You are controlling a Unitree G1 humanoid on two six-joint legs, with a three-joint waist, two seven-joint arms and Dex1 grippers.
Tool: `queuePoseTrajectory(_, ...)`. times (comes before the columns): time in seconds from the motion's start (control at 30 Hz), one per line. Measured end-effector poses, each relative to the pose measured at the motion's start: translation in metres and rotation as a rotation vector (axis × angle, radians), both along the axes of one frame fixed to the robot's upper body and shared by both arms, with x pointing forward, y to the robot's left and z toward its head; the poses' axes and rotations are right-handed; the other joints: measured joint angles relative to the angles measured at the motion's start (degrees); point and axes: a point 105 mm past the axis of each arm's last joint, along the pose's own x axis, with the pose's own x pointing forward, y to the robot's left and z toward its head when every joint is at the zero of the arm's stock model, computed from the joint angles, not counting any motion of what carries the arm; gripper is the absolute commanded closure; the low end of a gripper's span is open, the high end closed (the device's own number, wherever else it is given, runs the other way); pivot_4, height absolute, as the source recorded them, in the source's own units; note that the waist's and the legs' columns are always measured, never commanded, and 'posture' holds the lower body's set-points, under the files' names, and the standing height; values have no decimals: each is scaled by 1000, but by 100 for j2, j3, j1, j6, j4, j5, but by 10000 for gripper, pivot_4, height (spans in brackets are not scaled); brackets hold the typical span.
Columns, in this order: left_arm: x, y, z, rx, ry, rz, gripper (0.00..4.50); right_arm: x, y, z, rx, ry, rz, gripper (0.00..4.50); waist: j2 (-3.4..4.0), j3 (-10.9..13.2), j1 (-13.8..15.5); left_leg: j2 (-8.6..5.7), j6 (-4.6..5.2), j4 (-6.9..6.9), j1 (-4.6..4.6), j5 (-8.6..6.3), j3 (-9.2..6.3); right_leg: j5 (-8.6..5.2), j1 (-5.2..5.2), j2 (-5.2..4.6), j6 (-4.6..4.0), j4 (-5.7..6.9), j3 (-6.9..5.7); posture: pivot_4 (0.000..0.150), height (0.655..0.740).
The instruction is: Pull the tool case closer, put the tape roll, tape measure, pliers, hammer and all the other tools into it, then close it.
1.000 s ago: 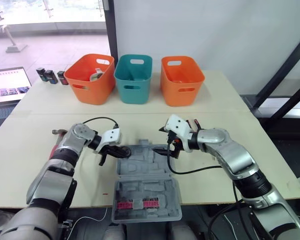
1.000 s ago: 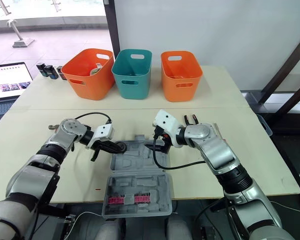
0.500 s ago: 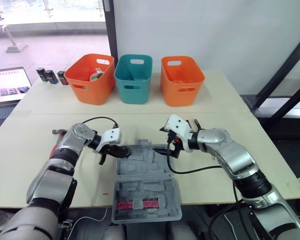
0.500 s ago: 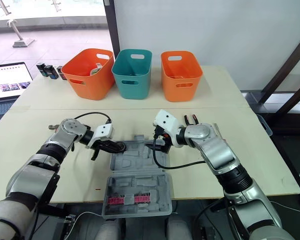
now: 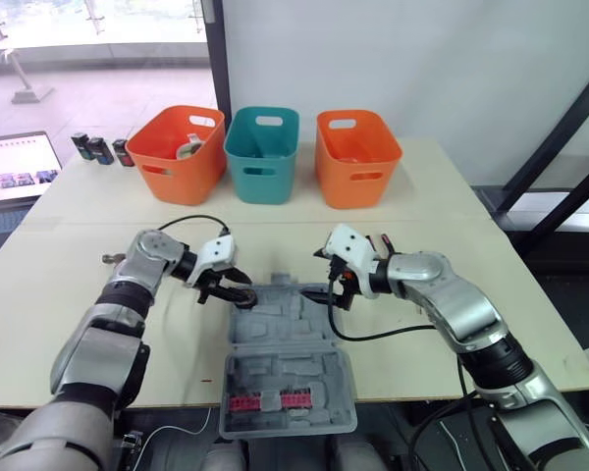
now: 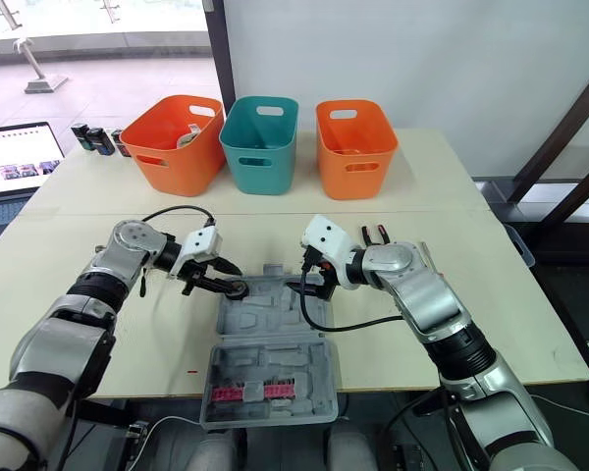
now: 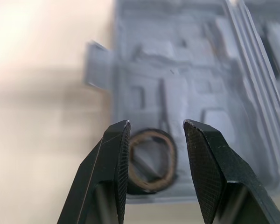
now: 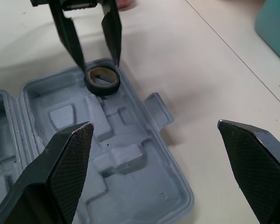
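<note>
The tape roll [image 7: 149,160] lies in the corner pocket of the open tool case [image 5: 285,339], directly between and just below the tips of the left fingers [image 7: 113,168]. Those fingers stand apart, a little wider than the roll, and grip nothing; one tip looks very near the roll's rim, though whether it touches I cannot tell. The right fingers [image 8: 70,158] are spread wide and empty, hovering over the case's other far corner, well apart from the roll.

The case sits at the near edge of the desk [image 5: 59,285], so the step in hand appears to be stowing the tape roll, with the roll already seated. Next, the left fingers should probably rise straight up so neither tip drags the roll out, then go for another tool.
</note>
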Motion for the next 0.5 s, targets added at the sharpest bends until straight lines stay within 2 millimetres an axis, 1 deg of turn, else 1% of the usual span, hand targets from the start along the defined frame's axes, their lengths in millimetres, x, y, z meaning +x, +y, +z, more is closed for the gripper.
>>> queuePoseTrajectory(0.07,0,1,-3,-11,1,18,26051,0,0,0,-1,-3,0,0,0,0,-2,0,0,0,0,0,0,0,0,0,0,0,0,1500,7400)
queuePoseTrajectory(0.2,-5,5,-19,-15,24,47,26051,0,0,1,0,-6,2,0,0,0,1,0,0,0,0,0,-1,0,0,0,0,1,-1,1500,7400)
queuePoseTrajectory(0.27,-6,4,-24,-20,11,61,26051,0,0,1,0,-6,3,0,0,0,6,0,0,1,0,0,-1,0,0,0,0,1,-1,1500,7400)
queuePoseTrajectory(0.4,-1,4,-23,-23,-69,83,26051,0,0,0,0,-5,3,0,0,0,23,0,0,1,0,0,-1,0,1,0,0,0,-1,1500,7400)
queuePoseTrajectory(0.5,0,1,-23,-33,-85,84,26051,0,0,0,0,-5,3,0,0,0,22,0,0,1,0,0,-1,0,1,0,0,0,-1,1500,7400)
